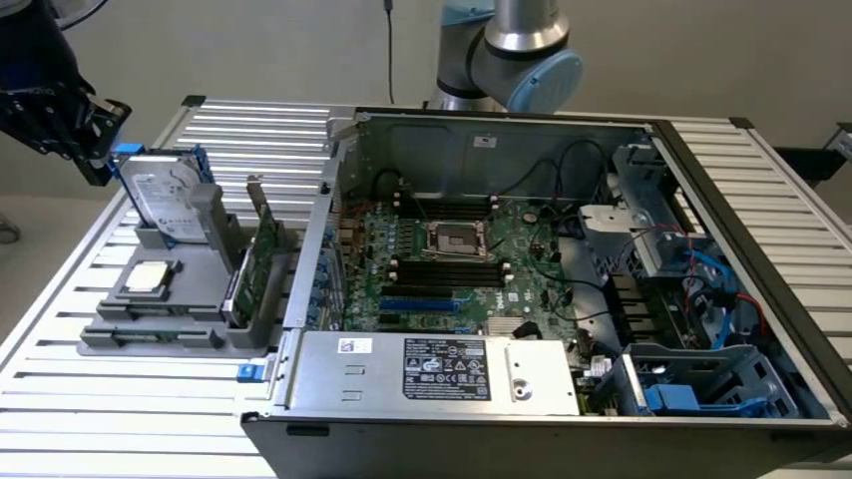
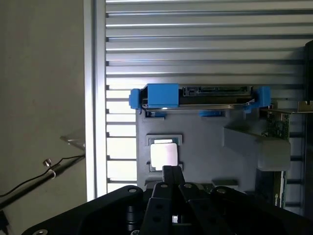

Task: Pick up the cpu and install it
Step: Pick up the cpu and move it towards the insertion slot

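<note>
Gripper clenched (nothing held); one cpu on grey tray, one hard drive upright nearby.

Room above the cpu is lying open, since it is sitting flat on the grey holder. The hard drive is standing upright just beyond it on the far side, and a green circuit card is standing on edge to the drive's right in the exterior view. The case wall is rising between holder and motherboard. Inside, the socket frame is facing open air, with the power supply blocking the near side.
</note>
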Robot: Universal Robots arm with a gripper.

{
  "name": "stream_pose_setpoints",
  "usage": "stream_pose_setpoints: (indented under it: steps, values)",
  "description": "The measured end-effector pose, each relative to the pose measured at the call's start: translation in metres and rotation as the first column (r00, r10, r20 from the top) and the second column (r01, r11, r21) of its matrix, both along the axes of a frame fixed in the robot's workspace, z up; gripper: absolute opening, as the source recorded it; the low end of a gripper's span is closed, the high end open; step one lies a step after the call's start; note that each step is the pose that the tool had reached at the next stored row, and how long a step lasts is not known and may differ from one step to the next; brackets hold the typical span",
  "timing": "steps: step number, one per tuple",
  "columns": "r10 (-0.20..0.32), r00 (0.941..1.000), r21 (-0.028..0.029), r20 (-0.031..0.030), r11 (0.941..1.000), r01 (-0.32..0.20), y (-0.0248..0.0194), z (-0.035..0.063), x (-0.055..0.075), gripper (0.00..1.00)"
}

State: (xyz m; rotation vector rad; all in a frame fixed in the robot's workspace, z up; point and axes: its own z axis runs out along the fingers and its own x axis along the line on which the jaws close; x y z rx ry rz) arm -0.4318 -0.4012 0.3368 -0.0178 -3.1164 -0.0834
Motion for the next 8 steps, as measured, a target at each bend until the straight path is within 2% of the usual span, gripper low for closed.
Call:
stream_pose_setpoints:
  steps: [4,5,6,8]
  values:
    - [0.0,1.0,0.0001,-0.0008,1.0,0.0,0.0,-0.0001,0.0,0.12]
    - [0.0,1.0,0.0001,-0.0011,1.0,0.0,0.0,-0.0001,0.0,0.16]
    - [0.0,1.0,0.0,-0.0015,1.0,0.0,-0.0001,-0.0001,0.0,0.16]
    - [0.0,1.0,0.0,-0.0019,1.0,0.0,-0.0002,-0.0001,0.0001,0.3]
